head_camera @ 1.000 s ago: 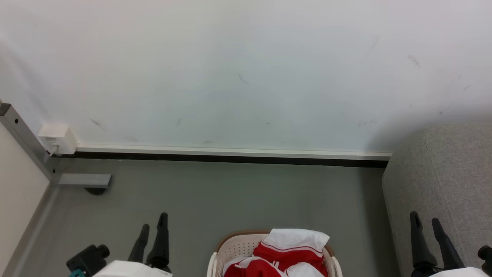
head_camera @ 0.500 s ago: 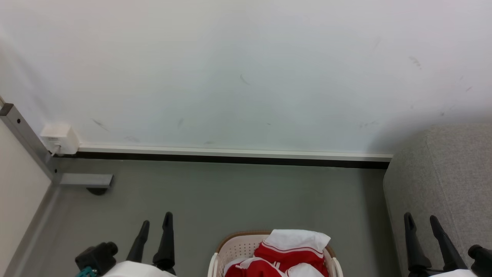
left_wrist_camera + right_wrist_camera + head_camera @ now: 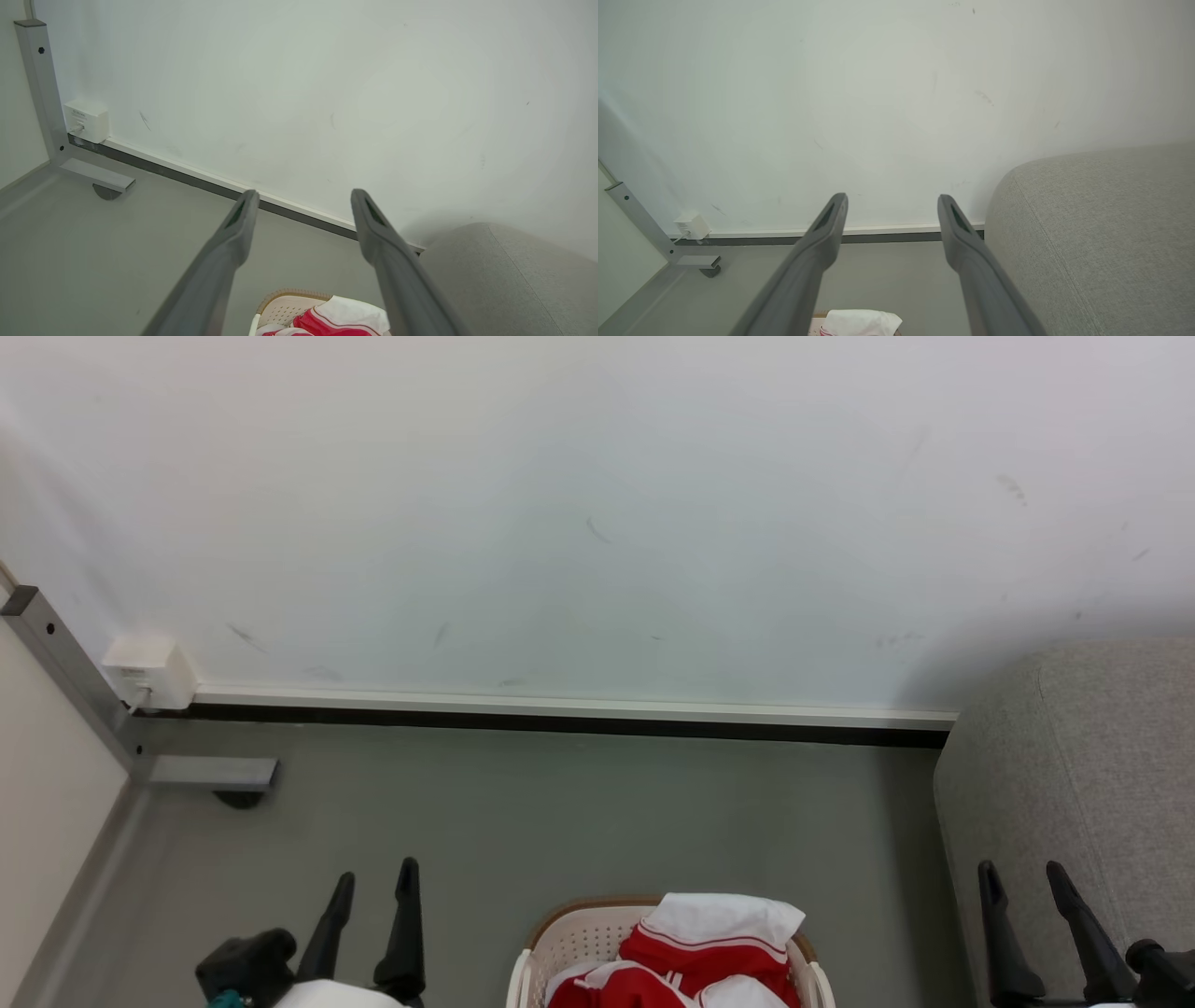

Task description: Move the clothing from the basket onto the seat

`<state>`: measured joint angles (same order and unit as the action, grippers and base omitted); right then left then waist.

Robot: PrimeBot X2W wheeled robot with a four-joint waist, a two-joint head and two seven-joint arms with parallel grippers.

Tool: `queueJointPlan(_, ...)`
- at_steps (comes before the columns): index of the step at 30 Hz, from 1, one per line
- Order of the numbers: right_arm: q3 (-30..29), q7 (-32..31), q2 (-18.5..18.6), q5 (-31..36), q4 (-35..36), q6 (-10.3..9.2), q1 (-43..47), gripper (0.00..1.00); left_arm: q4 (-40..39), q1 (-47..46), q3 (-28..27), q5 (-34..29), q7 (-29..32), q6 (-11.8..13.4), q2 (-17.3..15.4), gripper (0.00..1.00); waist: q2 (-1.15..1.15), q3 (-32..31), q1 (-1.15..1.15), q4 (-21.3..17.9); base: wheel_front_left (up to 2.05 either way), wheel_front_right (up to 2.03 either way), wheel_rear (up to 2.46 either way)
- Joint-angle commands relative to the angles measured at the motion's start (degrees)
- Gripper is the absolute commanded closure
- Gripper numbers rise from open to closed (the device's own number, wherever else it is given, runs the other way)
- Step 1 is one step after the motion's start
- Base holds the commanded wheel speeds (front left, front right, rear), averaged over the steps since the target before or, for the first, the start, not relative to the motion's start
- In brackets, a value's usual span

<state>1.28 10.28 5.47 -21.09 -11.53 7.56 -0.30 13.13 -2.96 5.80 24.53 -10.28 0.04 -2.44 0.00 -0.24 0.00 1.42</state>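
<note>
Clothing (image 3: 695,952): red pieces with white stripe trim and a white piece on top, heaped in the basket (image 3: 569,938) and standing higher than its brown rim. All the clothing I can see is in that basket. The basket's cream perforated wall shows on the side toward my left claw (image 3: 377,869), and the heap sits toward the side nearer my right claw (image 3: 1020,866). The basket stands on the grey floor (image 3: 579,812) between my two claws, short of both sets of fingertips, with only its far end in frame. Left claw: fingers spread wide, nothing between them, hanging over bare floor to the left of the basket and apart from it. Seen from that wrist, the basket end and the clothing lie low down, between the fingers and toward the right one. Right claw: also spread wide and empty, right of the basket. The seat (image 3: 1092,775), grey fabric with a rounded corner, lies just to its right. I cannot tell whether the tips are over the cushion or just short of it. Beyond both claws the floor runs to a dark and white skirting strip (image 3: 560,711) below a scuffed white wall (image 3: 597,504). Far to the left of my left claw, a white box (image 3: 149,672) sits at the wall's foot beside a grey metal post (image 3: 56,649).
</note>
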Motion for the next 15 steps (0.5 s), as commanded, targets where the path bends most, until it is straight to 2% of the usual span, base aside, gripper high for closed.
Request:
queueJointPlan(1,-0.54,0.63,0.25,1.07,0.18,-0.09,0.15,0.0,-0.03,0.34,-0.19,-2.15,-0.65,0.09,-0.48,0.0,0.0,-0.01,0.0,0.02,0.0,0.0,0.0)
queueJointPlan(15,-1.78,2.23,-0.44,5.1,0.04,-0.11,1.16,0.0,0.73,0.5,-0.51,-8.18,-2.27,0.44,-0.55,0.0,0.0,0.23,0.0,0.31,0.0,0.0,0.0)
